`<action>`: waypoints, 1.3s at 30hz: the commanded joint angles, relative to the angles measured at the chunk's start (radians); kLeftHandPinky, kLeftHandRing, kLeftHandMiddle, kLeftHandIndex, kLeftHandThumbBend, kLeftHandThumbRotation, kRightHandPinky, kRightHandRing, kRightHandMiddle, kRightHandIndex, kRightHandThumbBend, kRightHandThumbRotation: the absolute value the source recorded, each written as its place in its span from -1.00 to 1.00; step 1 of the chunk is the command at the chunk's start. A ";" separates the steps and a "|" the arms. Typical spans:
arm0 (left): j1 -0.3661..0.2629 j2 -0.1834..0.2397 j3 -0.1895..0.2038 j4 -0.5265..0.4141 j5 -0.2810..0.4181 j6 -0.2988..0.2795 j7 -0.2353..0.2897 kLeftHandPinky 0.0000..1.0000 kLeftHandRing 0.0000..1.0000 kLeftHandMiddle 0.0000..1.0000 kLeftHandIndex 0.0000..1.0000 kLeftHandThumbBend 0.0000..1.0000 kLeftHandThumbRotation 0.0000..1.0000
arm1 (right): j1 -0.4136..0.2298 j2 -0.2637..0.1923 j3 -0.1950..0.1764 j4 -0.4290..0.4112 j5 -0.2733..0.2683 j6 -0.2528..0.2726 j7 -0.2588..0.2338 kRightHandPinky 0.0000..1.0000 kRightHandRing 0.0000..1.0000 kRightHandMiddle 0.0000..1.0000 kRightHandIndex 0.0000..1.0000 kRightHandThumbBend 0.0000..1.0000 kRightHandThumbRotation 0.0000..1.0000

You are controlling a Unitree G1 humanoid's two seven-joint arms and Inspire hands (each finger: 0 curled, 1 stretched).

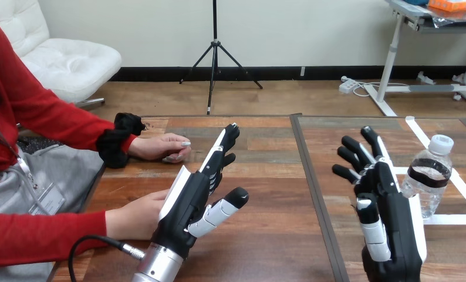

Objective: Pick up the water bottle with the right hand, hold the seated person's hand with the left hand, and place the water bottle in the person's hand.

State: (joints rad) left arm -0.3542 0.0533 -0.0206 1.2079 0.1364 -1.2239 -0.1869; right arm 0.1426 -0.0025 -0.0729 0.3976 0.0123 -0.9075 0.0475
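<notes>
Starting out, you have no step done yet — the bottle stands on the table beside your right hand, its fingers spread apart, and your left hand, fingers straight, sits by the person's near hand, not holding it.

Table: wood planks, visible grain, satin finish; matt white tape stuck on top
Water bottle: clear glossy plastic, ribbed; white plastic cap; dark label
Left hand, right hand: black plastic, slight gloss, smooth white shells
Left forearm: smooth silver metal
</notes>
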 commanded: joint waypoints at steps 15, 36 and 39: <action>-0.033 0.002 -0.013 -0.029 0.042 -0.031 0.054 0.87 0.98 1.00 1.00 1.00 0.77 | -0.061 -0.037 -0.111 -0.038 -0.091 -0.094 -0.143 0.43 0.63 0.70 0.82 1.00 0.53; -0.028 0.001 -0.022 -0.030 0.058 -0.028 0.084 0.88 0.98 1.00 1.00 1.00 0.78 | -0.072 -0.089 -0.203 -0.045 -0.107 -0.112 -0.228 0.38 0.63 0.68 0.75 1.00 0.41; -0.028 -0.001 -0.022 -0.029 0.054 -0.026 0.080 0.88 0.98 1.00 1.00 1.00 0.77 | -0.073 -0.100 -0.212 -0.042 -0.112 -0.114 -0.237 0.36 0.63 0.68 0.76 1.00 0.40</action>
State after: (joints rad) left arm -0.3540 0.0528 -0.0346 1.2078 0.1881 -1.2314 -0.1158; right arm 0.1403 -0.0773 -0.2680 0.3936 -0.0845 -0.9878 -0.1782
